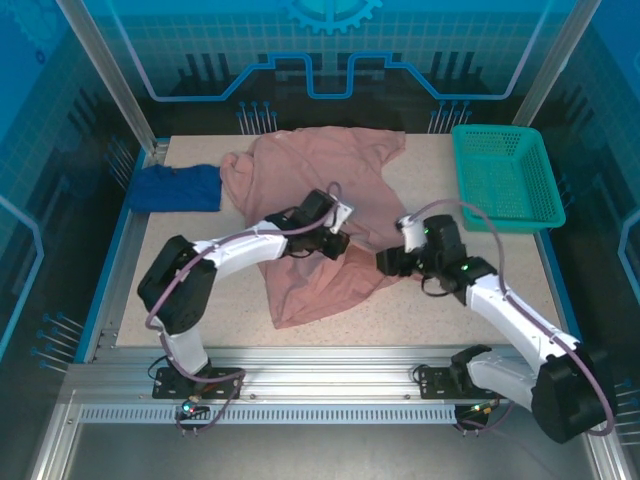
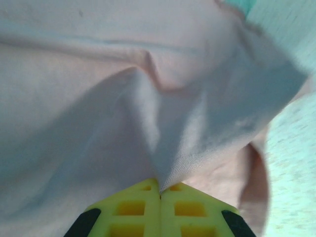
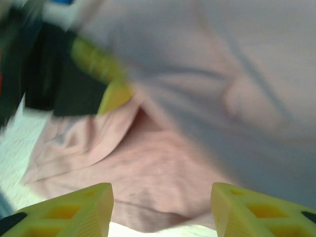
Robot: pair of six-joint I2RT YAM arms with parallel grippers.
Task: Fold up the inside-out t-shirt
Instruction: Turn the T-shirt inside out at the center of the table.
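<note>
The dusty-pink inside-out t-shirt (image 1: 322,170) lies rumpled across the middle of the table, from the back edge down toward the front. My left gripper (image 1: 336,243) sits at the shirt's centre and is shut on a pinched ridge of its fabric (image 2: 168,163), which rises in a fold straight from the closed yellow fingertips (image 2: 148,197). My right gripper (image 1: 384,262) is at the shirt's right edge, open, with its fingers (image 3: 79,207) apart on either side of the pink hem (image 3: 163,168) and nothing held.
A dark blue cloth (image 1: 178,187) lies at the back left beside the shirt. A green mesh basket (image 1: 505,175) stands at the back right. Bare speckled tabletop (image 1: 460,320) shows in front of the right arm.
</note>
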